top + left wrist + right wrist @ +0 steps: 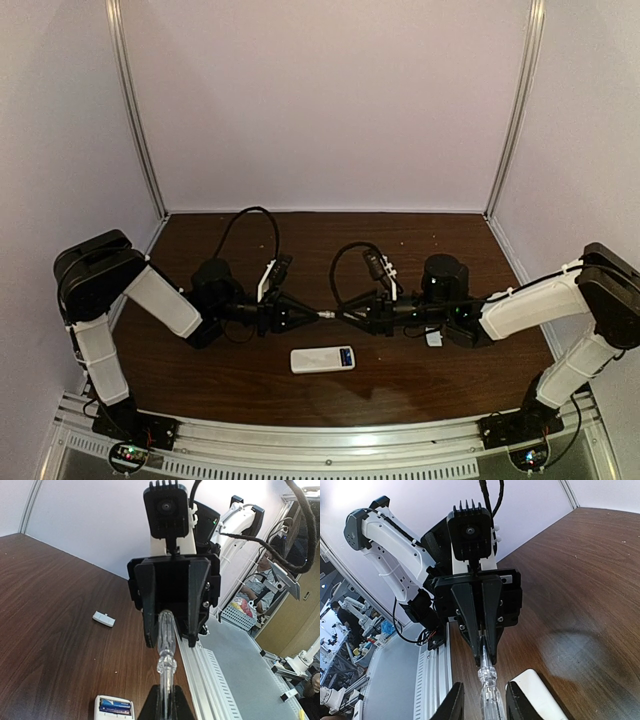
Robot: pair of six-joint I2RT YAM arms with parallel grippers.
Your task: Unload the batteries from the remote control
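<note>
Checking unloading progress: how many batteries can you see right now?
2. Both small blue cylindrical batteries lie side by side in the open compartment of the slim white plastic remote control. None visible loose, though the arms may hide some.

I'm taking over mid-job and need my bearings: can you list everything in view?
Remote: one, white, flat on the table in front of the arms, bay open.
Batteries: two, blue, in the remote's bay.
Cover: one, white, on the table by the right arm.
Screwdriver: one, clear handle, held above the table between the two tools.
Table: one, dark brown wood.
Left tool: one, black, shut on the screwdriver's shaft.
Right tool: one, black, open around the handle.
</note>
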